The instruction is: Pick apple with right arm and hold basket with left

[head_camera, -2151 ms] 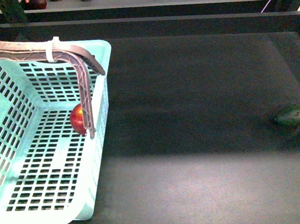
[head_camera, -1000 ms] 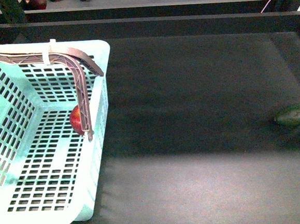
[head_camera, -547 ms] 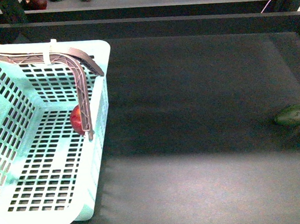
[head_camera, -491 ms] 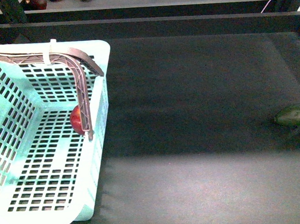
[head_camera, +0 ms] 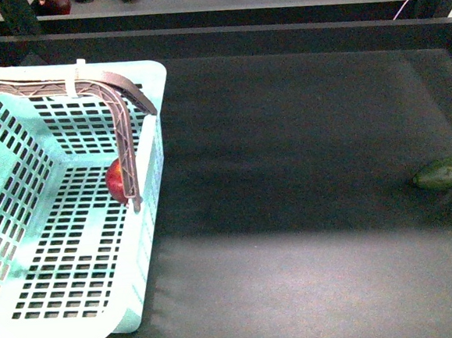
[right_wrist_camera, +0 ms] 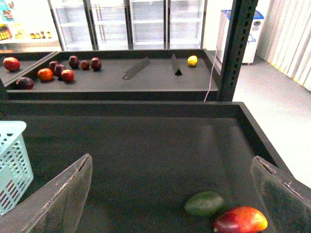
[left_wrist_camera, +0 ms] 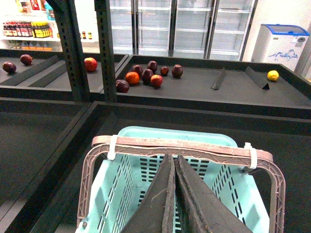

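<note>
My left tool (left_wrist_camera: 174, 194): jaws pressed together, poised over the basket (left_wrist_camera: 180, 137) handle (left_wrist_camera: 182, 147). My right tool (right_wrist_camera: 170, 194): spread wide, empty, above the bench (right_wrist_camera: 146, 145). Apple (head_camera: 116, 181): inside the basket, against its right wall.

The basket (head_camera: 153, 182) is smooth slotted plastic, the apple (head_camera: 115, 180) glossy, the table (head_camera: 304, 171) matt dark.

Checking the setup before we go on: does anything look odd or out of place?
One thing: a red fruit already lies inside the basket, half hidden by its handle. The right gripper hangs open and empty.
</note>
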